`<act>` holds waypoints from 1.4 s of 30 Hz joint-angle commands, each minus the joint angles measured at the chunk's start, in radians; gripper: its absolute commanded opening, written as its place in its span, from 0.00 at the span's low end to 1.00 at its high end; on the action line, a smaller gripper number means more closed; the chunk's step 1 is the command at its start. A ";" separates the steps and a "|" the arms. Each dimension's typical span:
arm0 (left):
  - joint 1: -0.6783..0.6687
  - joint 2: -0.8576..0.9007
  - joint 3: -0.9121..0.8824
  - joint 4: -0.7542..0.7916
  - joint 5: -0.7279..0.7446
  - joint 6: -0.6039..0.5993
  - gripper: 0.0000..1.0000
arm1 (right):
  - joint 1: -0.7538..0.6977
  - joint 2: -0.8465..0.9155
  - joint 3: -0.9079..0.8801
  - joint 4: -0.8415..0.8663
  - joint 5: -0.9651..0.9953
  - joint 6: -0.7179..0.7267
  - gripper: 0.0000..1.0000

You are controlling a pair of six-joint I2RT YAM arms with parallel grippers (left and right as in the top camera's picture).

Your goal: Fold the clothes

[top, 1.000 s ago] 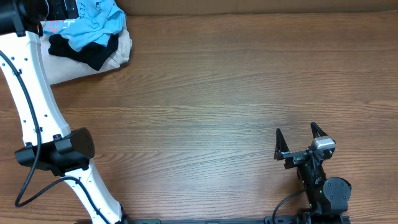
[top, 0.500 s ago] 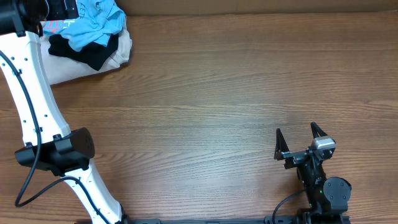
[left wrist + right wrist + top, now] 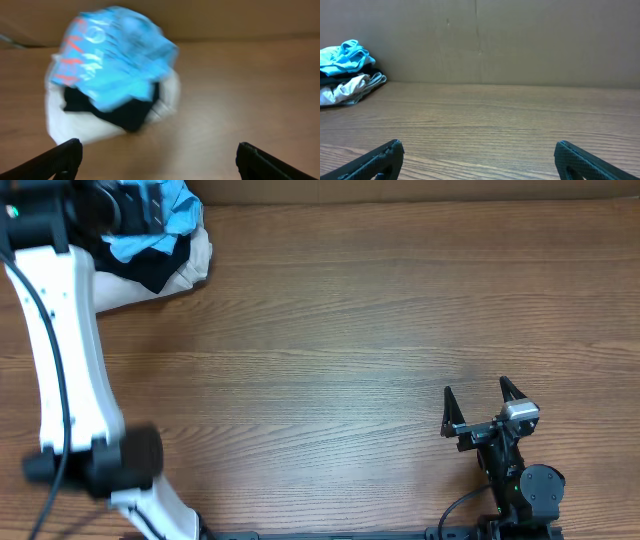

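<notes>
Left gripper (image 3: 158,148) spread, T-shirt (image 3: 114,54) just ahead

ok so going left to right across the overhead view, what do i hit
left arm → sky-blue T-shirt on top of the heap → long bare stretch of wooden table → right gripper, open
</notes>
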 commanded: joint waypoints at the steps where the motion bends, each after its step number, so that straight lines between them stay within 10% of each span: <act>1: -0.096 -0.273 -0.210 -0.003 -0.020 0.011 1.00 | 0.008 -0.012 -0.010 0.006 0.013 0.000 1.00; 8: -0.141 -0.648 -0.641 0.103 -0.072 -0.038 1.00 | 0.008 -0.012 -0.010 0.006 0.013 0.000 1.00; 27: -0.130 -1.657 -2.011 1.310 0.012 -0.051 1.00 | 0.008 -0.012 -0.010 0.006 0.013 0.000 1.00; 42: -0.031 -1.897 -2.286 1.338 0.023 -0.056 1.00 | 0.008 -0.012 -0.010 0.006 0.013 0.000 1.00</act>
